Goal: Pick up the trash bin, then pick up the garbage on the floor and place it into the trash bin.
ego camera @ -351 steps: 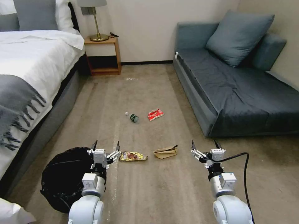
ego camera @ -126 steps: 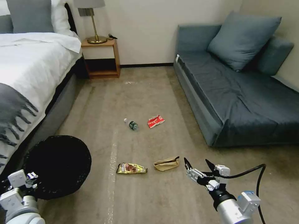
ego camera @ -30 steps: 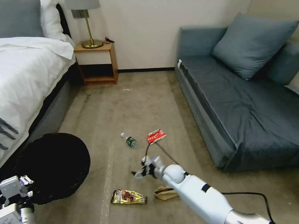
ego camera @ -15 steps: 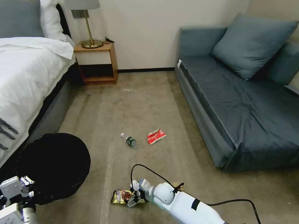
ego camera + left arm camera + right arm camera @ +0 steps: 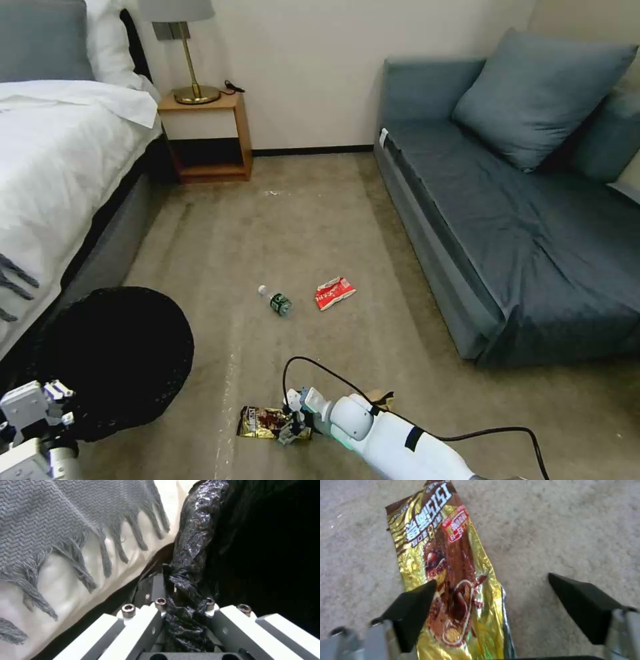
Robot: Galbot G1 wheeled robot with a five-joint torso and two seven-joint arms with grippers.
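The trash bin, black with a crinkly liner, hangs low at my left beside the bed. My left gripper is shut on the bin's rim, and the left wrist view shows the liner pinched between its fingers. My right gripper is open, down at the carpet over one end of the gold-brown wrapper. In the right wrist view one fingertip overlaps that wrapper and the other stands over bare carpet. The bottle and red-white wrapper lie farther off. The brown paper bag peeks from behind my right arm.
The bed with a fringed grey throw runs along the left. A nightstand stands by the far wall and a blue sofa fills the right. My right arm's cable loops above the carpet.
Earlier my right arm swung down to the gold-brown wrapper and has settled over it. The left gripper keeps its hold on the bin.
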